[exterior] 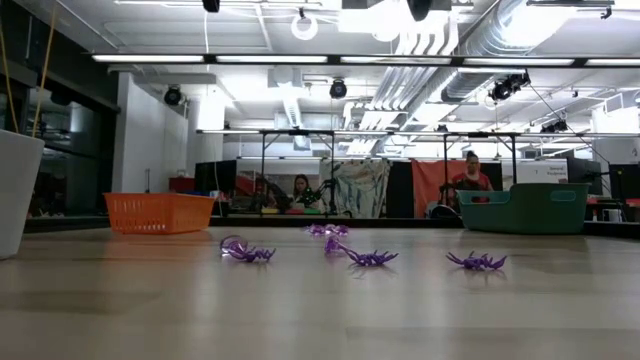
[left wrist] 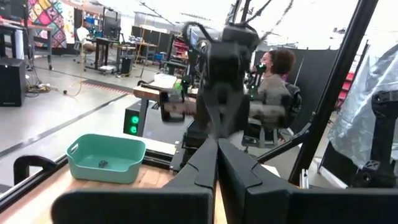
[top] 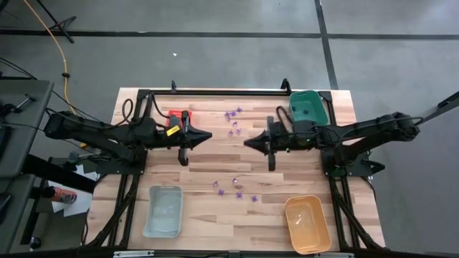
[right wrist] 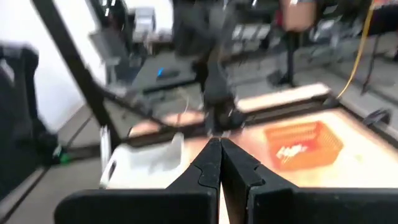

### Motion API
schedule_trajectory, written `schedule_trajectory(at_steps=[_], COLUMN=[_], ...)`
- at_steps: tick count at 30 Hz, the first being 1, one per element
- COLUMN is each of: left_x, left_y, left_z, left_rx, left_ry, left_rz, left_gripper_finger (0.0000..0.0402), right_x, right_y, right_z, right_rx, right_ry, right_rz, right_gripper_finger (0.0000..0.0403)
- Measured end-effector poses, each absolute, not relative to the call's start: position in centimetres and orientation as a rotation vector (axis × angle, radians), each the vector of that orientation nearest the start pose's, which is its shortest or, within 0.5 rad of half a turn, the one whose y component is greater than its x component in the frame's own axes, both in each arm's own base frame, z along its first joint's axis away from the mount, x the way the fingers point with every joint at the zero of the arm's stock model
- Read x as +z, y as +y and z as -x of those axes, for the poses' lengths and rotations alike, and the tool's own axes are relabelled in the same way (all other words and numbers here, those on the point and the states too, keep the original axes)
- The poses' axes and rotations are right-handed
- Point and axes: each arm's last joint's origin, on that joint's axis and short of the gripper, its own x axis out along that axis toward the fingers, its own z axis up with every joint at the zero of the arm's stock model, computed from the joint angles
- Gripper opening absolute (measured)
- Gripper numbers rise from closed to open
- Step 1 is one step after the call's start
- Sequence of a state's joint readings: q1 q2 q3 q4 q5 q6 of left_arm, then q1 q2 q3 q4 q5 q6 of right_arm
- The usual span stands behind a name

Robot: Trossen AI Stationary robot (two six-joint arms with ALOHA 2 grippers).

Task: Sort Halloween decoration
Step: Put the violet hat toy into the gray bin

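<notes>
Decorations [top: 234, 189] between both shut pincers [top: 209, 135]

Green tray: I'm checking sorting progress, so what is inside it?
The green tray holds at least one small dark piece. Its near wall hides part of the floor in the left wrist view.

I can't read any text, label, brand or no. in any view. No markings legible on the trays, arms or table; background stuff in the room is too small/blurry for me to make out writing.
</notes>
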State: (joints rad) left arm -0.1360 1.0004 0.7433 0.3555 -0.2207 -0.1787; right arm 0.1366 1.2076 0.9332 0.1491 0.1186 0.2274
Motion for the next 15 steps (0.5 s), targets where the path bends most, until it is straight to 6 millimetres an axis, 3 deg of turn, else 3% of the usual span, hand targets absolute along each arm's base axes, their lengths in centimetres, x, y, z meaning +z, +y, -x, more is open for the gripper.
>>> schedule_trajectory(at_steps=[3, 10, 15], left_x=[33.2, 33.2, 33.2], left_y=[-2.4, -2.4, -2.4], left_z=[-22.4, -22.4, -22.4], left_rx=[0.079, 0.086, 0.086], left_ry=[-0.111, -0.115, -0.115], left_rz=[0.198, 0.201, 0.202], left_gripper_finger=[0.0000, 0.0000, 0.0000], right_x=[31.8, 26.4, 22.7], right_y=[4.0, 5.0, 5.7], right_z=[-28.8, -33.4, -35.9], right_rx=[0.035, 0.137, 0.273], right_ry=[0.260, 0.687, 0.884], right_rz=[-0.195, -0.065, 0.057], right_gripper_finger=[0.0000, 0.0002, 0.0033])
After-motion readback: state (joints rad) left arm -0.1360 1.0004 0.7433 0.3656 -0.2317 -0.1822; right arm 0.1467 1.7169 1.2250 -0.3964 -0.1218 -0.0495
